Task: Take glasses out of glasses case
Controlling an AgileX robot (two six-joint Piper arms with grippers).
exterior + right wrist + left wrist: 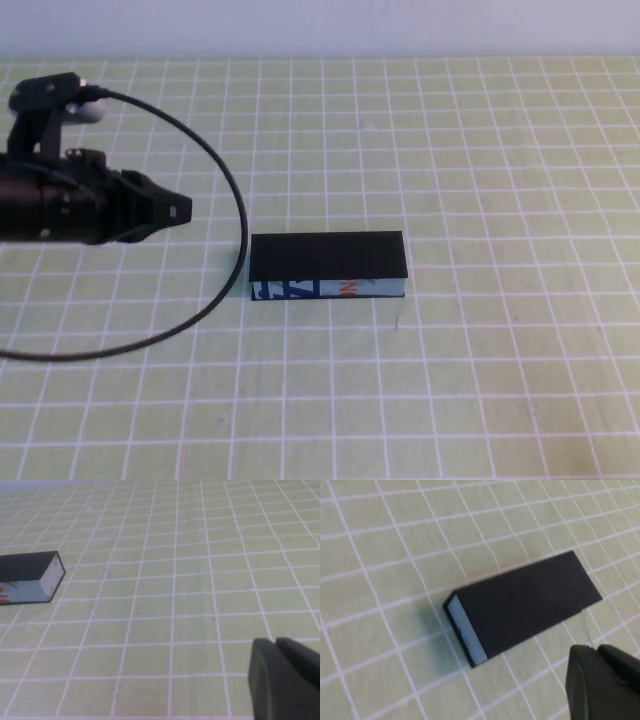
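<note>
In the high view, the glasses case lies a little below the middle of the frame on the green mat with white grid lines. It is closed, its black lid faces up, and its white-blue side panel with orange print faces the lower edge of the frame. The glasses are not visible in any view. The left arm comes in from the left edge of the frame at middle height and stretches almost level, pointing to the right. The left gripper is at its tip, left of the case and a little higher in the frame, apart from it and holding nothing; its fingers appear pressed together into one narrow point. A black cable runs from the camera on top of the arm in a wide loop, passes just beside the left end of the case and goes out at the lower left. The right arm does not show in this view. In the left wrist view, the case lies slantwise across the centre of the frame, with its pale end panel turned to the lower left. The left gripper is a dark shape in the lower right corner, not touching the case. In the right wrist view, the case is at the left edge, cut by the frame border, and the right gripper is in the lower right corner over bare mat, well apart from the case, closed and holding nothing.
</note>
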